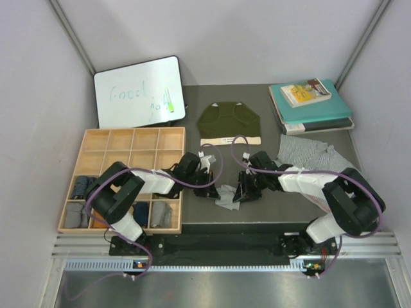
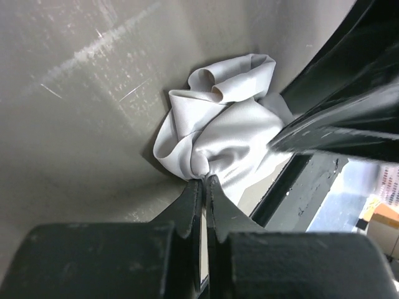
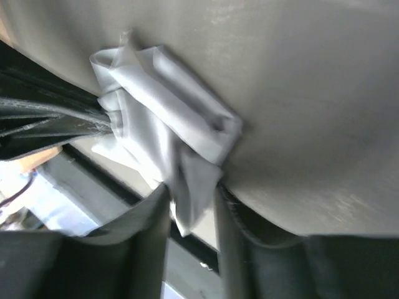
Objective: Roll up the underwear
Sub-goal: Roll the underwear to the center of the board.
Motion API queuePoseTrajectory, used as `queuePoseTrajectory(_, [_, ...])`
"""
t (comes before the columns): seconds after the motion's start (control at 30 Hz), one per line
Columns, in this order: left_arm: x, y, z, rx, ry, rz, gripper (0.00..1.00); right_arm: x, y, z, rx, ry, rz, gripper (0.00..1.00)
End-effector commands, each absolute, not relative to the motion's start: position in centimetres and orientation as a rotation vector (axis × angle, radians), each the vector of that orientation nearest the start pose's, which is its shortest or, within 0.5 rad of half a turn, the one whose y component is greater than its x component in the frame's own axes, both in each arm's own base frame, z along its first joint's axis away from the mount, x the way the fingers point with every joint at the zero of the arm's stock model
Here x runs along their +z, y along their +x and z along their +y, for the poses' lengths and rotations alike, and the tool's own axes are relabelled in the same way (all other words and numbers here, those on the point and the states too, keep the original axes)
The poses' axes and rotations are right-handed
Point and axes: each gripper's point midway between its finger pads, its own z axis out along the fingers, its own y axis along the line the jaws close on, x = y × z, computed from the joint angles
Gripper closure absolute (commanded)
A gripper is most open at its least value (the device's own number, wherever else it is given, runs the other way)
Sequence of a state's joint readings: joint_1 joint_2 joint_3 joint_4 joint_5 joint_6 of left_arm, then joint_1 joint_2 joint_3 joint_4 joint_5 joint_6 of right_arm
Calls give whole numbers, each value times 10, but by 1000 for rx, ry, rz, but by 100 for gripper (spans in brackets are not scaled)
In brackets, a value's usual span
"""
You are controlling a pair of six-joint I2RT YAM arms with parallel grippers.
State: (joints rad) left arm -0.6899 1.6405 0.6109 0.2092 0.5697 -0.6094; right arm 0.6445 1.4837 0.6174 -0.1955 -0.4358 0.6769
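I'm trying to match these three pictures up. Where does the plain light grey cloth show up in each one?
Top external: light grey underwear near the table's front edge, between left gripper and right gripper.
Left wrist: centre, pinched by the left gripper's shut fingertips.
Right wrist: upper left, between the right gripper's parted fingers.
Shared landmark: the grey tabletop beneath it.

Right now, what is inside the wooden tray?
Near cells of the tray hold a dark roll, a grey roll, a blue roll beside another grey roll. Far rows look empty. The left arm covers the middle cells.
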Motion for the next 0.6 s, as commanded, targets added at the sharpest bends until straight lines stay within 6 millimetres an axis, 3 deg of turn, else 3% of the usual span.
queuePoseTrajectory(0.0, [5,189,-290,-1085,452,2641,100,36,182,212,703,-175,2826,61])
queuePoseTrajectory(0.2, [5,187,-292,-1097,497,2653,100,65,216,214,694,-277,2696,54])
queuePoseTrajectory(0.43, [5,187,-293,-1098,503,2671,100,63,242,238,782,-424,2596,54])
queuePoseTrajectory(0.57, [8,188,-295,-1099,506,2672,100,50,243,249,846,-474,2596,53])
